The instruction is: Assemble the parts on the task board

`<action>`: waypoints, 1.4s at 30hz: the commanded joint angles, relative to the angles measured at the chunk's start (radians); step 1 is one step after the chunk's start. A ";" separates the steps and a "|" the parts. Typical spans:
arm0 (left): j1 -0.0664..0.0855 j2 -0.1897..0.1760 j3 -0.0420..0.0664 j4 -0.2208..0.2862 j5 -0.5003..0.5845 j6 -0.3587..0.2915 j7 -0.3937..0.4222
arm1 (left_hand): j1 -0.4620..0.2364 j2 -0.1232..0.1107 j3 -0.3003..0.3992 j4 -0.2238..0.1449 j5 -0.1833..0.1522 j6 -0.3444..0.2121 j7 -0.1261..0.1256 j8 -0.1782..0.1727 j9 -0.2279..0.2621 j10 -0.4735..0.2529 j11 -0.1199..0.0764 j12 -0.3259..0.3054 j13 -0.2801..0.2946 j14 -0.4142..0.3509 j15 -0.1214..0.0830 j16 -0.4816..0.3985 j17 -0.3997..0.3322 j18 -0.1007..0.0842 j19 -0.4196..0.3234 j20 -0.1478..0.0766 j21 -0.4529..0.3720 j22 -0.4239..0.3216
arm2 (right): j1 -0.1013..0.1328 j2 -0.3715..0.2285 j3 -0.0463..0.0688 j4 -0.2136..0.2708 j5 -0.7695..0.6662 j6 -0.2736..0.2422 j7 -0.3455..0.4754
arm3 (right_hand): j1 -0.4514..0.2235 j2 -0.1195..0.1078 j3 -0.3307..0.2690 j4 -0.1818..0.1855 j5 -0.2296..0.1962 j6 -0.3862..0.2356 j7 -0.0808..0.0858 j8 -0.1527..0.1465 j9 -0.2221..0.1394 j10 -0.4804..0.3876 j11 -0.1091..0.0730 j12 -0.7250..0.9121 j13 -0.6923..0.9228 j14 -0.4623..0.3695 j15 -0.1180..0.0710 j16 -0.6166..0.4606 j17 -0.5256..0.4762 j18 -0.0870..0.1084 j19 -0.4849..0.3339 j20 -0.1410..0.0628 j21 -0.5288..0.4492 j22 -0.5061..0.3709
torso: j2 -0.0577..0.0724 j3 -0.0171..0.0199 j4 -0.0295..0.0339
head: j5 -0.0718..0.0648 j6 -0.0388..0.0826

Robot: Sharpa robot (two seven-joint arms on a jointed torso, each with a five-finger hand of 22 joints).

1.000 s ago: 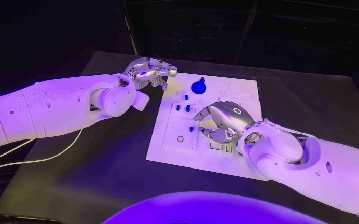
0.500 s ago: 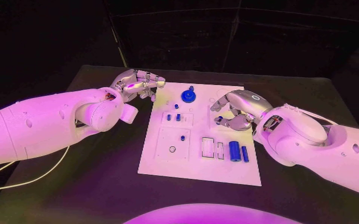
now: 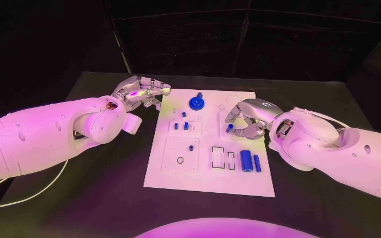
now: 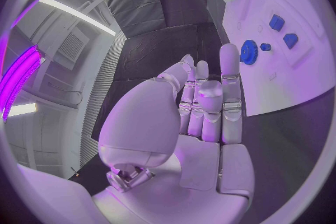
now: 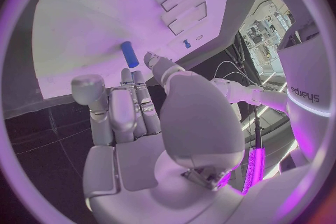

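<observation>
The white task board (image 3: 170, 166) lies in the middle of the table. On it are a blue gear (image 3: 196, 103), small blue pegs (image 3: 181, 126) and a thick blue cylinder (image 3: 246, 161) beside two empty slots (image 3: 217, 157). My right hand (image 3: 248, 119) rests over the board's right side, fingers bent down. A short blue peg (image 5: 129, 54) stands upright on the board at its fingertips, with the thumb away from it. My left hand (image 3: 143, 92) hovers off the board's far left corner with straight fingers (image 4: 210, 95), holding nothing.
A thin blue rod (image 3: 258, 164) lies next to the thick cylinder. A small blue piece (image 3: 191, 147) sits in the left plate by a round hole (image 3: 180, 160). Black table (image 3: 95, 194) surrounds the board, and a dark wall stands behind it.
The camera has shifted. My right hand has left the board's near right part, uncovering the slots and blue cylinder, and now sits at the right side. The left hand has barely moved.
</observation>
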 commanded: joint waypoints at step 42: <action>0.001 0.001 0.001 -0.001 0.002 0.022 0.003 | -0.001 0.006 0.003 -0.001 -0.002 -0.009 0.004 0.002 -0.002 -0.011 0.000 -0.003 -0.001 -0.005 0.002 -0.004 -0.001 0.011 -0.007 0.000 -0.004 -0.001 | 0.000 0.059 -0.001 -0.062 -0.047 0.093 -0.056 | 0.053 0.031 0.056 0.005 -0.071 0.056 -0.003 0.012 0.004 0.068 -0.010 0.030 -0.001 0.024 -0.010 0.008 0.005 0.010 0.016 -0.014 -0.002 0.008 | -0.001 0.0010 -0.0005 | -0.011 -0.014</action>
